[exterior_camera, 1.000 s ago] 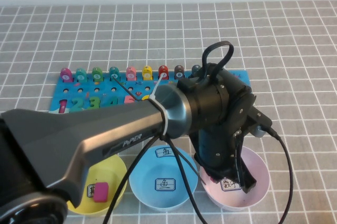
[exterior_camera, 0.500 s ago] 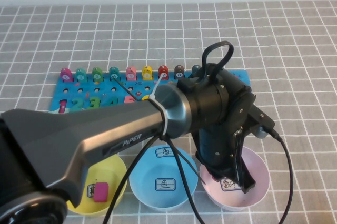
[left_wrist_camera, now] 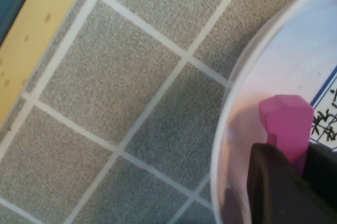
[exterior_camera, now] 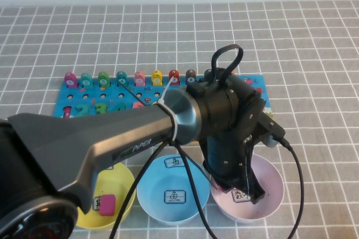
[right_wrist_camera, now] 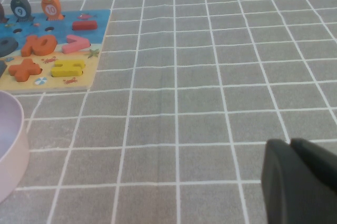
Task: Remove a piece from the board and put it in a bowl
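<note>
My left gripper (exterior_camera: 251,189) reaches down into the pale pink bowl (exterior_camera: 270,198) at the front right. In the left wrist view the left gripper (left_wrist_camera: 300,163) is shut on the narrow magenta piece (left_wrist_camera: 287,123), which hangs just inside the bowl's rim (left_wrist_camera: 230,95) above a white label. The blue board (exterior_camera: 64,100) lies behind the bowls, with coloured pegs along its far edge. My right gripper (right_wrist_camera: 292,148) is shut and empty, low over the tiled table to the right of the board (right_wrist_camera: 31,71). It is out of the high view.
A light blue bowl (exterior_camera: 150,194) and a yellow bowl (exterior_camera: 122,182) holding a squarish magenta block (exterior_camera: 106,204) stand left of the pink bowl. My left arm hides the board's middle and right part. The board's sandy strip (left_wrist_camera: 47,19) shows near the pink bowl.
My left gripper has shifted slightly left and lower over the pink bowl, still holding the piece. The right arm has not moved.
</note>
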`<control>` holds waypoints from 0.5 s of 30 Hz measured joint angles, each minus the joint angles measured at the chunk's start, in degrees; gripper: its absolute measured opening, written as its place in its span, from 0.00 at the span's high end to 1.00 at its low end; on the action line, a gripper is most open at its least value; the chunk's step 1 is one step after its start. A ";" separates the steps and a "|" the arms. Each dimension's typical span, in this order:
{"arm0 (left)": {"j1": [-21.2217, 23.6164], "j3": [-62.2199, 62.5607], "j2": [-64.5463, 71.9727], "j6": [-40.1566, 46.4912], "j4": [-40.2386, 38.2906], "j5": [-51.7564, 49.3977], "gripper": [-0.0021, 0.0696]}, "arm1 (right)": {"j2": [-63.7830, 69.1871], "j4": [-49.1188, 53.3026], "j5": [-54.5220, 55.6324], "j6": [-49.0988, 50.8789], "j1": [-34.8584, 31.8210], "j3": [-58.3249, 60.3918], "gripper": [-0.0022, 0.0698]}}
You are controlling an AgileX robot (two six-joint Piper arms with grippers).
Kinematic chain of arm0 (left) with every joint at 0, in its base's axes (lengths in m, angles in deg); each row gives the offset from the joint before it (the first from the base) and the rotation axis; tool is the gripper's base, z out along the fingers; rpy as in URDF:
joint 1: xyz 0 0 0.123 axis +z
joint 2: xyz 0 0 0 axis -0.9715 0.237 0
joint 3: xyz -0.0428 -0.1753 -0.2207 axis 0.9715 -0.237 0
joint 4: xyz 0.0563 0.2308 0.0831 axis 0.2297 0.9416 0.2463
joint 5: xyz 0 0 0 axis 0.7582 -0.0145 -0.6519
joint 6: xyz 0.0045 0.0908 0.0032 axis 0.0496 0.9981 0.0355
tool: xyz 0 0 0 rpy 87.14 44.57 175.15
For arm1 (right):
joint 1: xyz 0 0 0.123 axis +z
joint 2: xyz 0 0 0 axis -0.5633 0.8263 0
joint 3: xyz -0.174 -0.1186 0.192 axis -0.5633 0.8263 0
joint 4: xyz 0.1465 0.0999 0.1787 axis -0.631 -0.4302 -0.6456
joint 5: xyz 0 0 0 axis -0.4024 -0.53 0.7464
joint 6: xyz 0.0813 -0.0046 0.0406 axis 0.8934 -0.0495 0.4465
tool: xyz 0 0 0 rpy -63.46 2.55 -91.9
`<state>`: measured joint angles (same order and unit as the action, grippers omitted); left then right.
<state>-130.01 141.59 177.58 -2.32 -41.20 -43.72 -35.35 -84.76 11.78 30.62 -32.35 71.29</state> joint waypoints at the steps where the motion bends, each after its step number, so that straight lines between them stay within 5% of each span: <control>1: 0.00 0.00 0.00 0.00 0.00 0.00 0.85 | 0.00 0.00 0.00 0.00 0.00 0.00 1.00; 10: 0.00 0.00 0.00 -0.09 -0.44 1.09 0.64 | 0.00 0.00 0.00 0.00 0.00 0.00 1.00; 15: 0.00 0.43 0.11 -0.21 -0.55 0.48 0.61 | 0.00 0.00 0.00 0.00 0.00 0.00 1.00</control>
<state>-130.01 142.03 177.69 -2.53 -41.76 -43.24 -35.35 -84.76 11.78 30.62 -32.35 71.29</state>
